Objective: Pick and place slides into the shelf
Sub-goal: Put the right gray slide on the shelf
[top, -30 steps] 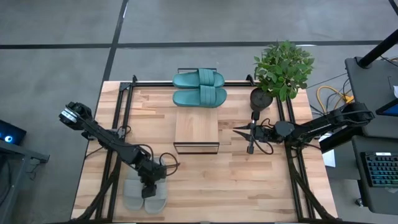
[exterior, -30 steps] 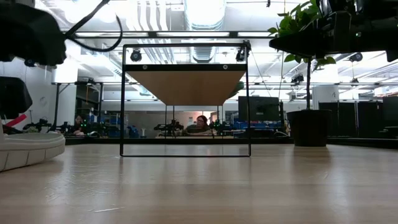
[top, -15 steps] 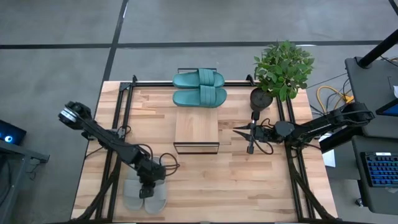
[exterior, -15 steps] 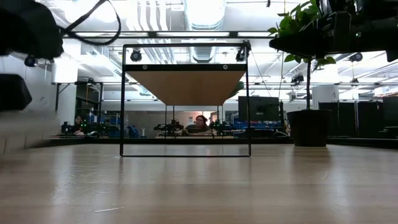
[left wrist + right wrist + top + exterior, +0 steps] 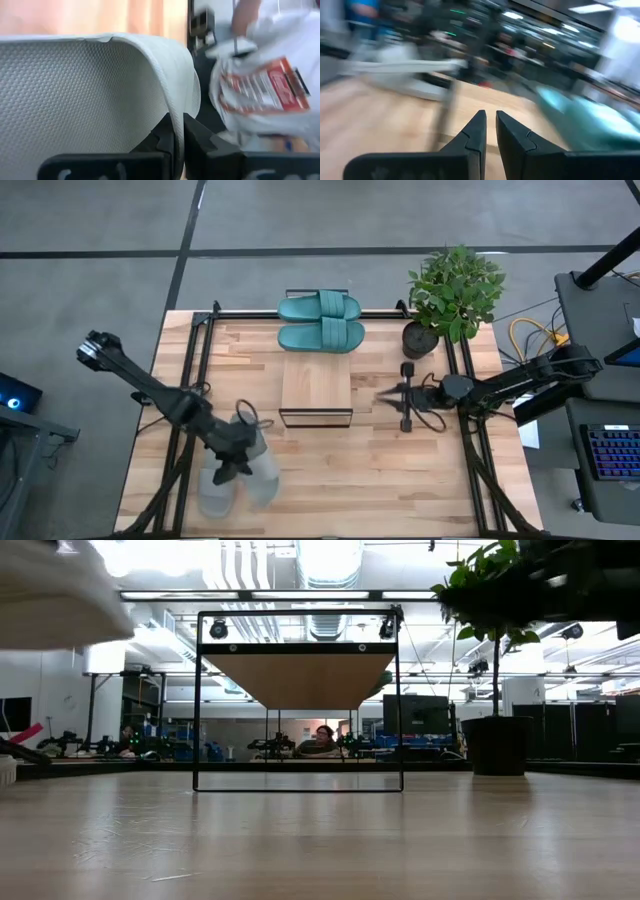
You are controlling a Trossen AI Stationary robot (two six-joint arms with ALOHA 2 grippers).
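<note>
My left gripper [image 5: 238,455] is shut on a light grey slide [image 5: 258,465] and holds it above the table's near left corner. That slide shows at the top left of the low view [image 5: 50,585]. The second grey slide [image 5: 215,492] lies sole-down on the table beside it. The teal-green pair [image 5: 320,322] lies side by side on top of the shelf, at its far end. The shelf [image 5: 316,385] stands mid-table. My right gripper [image 5: 382,393] hovers right of the shelf, shut and holding nothing. My left gripper pinches a thin curved wall of the grey slide, its strap's edge [image 5: 174,122], between its two fingers. The textured inner face of the slide fills the wrist view beside them. The slide is lifted clear of the table and tilted.
A potted plant [image 5: 455,290] stands at the far right corner, close to my right arm. The table's black frame rails [image 5: 195,370] run along both sides. Bare tabletop lies between the shelf and the near edge. People and desks show in the room beyond the table.
My left gripper has taken hold of one grey slide and risen with it, shifting a little toward the table's far edge. That slide has come off the table and tilted, while the other grey slide has stayed where it was.
</note>
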